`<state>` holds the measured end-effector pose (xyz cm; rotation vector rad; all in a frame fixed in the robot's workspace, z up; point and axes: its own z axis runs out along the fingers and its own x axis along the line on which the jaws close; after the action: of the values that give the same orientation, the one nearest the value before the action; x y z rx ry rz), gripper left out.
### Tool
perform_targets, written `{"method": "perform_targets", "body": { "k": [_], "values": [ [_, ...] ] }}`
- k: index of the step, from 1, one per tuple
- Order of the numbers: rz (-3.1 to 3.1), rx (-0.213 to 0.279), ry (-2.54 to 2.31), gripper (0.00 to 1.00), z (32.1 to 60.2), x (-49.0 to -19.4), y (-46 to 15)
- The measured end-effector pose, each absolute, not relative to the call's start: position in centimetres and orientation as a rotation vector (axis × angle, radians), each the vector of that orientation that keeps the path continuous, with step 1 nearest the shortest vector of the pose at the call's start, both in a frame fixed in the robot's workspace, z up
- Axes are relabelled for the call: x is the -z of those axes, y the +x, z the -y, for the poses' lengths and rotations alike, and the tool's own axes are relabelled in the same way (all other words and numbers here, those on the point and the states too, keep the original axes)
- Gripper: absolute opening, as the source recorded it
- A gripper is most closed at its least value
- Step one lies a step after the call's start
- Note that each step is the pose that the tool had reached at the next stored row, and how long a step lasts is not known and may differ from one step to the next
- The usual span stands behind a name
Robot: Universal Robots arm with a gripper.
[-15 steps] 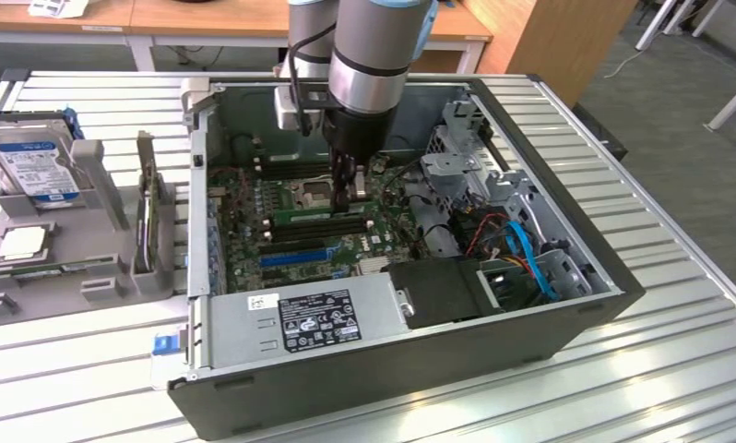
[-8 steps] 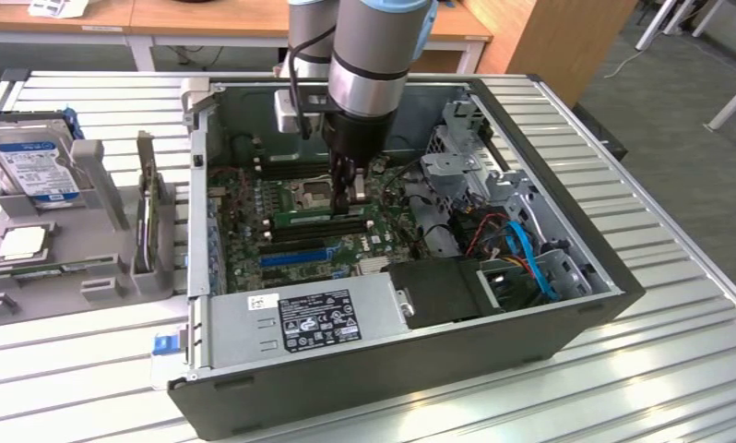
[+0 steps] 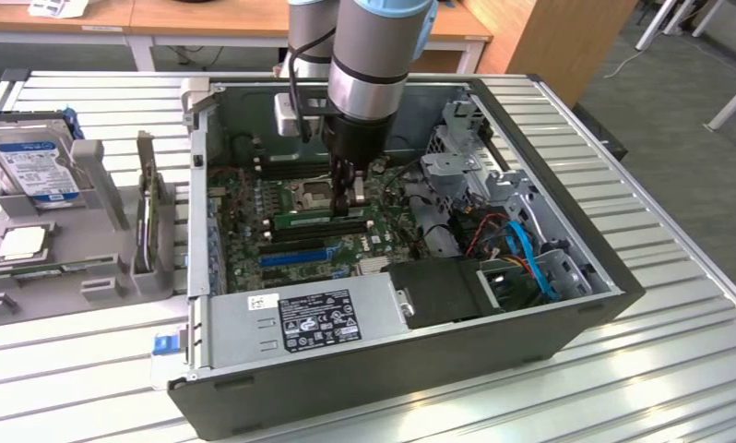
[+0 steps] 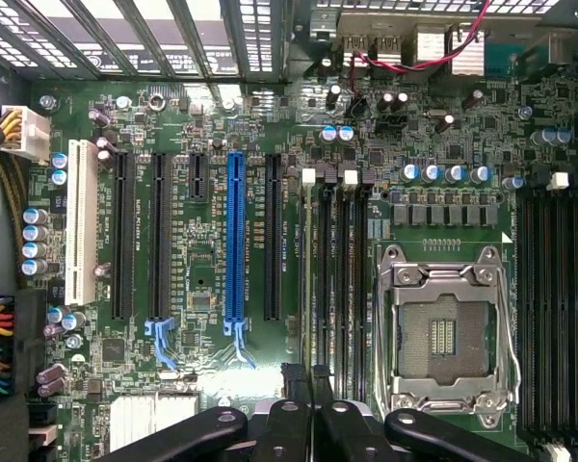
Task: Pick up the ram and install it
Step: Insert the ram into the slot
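The ram [image 3: 304, 220] is a narrow green stick standing on edge along the black memory slots [image 4: 339, 279] of the motherboard, inside the open computer case [image 3: 565, 305]. My gripper [image 3: 353, 205] reaches straight down into the case and is shut on the ram near its end towards the exterior view's right. In the wrist view the black fingertips [image 4: 294, 416] are pressed together at the gripper [image 4: 311, 412], lined up with the slot nearest the expansion slots. There I cannot tell the ram's thin edge from the slot below it.
An empty processor socket [image 4: 443, 332] lies beside the memory slots, and a blue slot [image 4: 236, 241] on the other side. The power supply [image 3: 306, 318] and blue cables [image 3: 534, 258] fill the case's near side. Outside, grey holders carry a hard drive [image 3: 36, 166] and a green card [image 3: 147, 217].
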<state>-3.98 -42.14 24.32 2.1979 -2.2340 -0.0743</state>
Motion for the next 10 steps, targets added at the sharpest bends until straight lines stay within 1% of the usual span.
{"method": "perform_targets", "body": {
  "k": [10],
  "values": [
    [2.231,0.081,2.195,0.12,42.14,-24.33,-3.89]
  ]
}}
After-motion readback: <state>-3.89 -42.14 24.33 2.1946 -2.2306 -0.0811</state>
